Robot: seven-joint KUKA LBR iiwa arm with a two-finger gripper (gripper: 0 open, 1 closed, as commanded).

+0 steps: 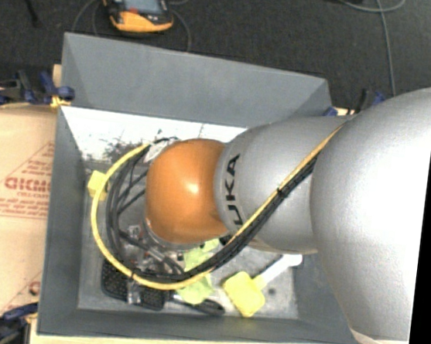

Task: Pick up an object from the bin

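Note:
My gripper (145, 258) hangs low over the front left part of the bin, mostly hidden under the orange cover and the cables. Just below it lies a black flat thing with a mesh-like surface (115, 280). A lime green soft thing (198, 260) lies right beside the gripper, and part of it runs on toward the front wall. To the right of that rests a yellow block-shaped head (244, 293) on a white handle (280, 267), like a brush or scrubber.
The arm and its orange cover hide the middle and right of the bin. A small pale yellow piece (95, 184) sits at the left wall by the cables. Dark specks lie on the floor at the back left.

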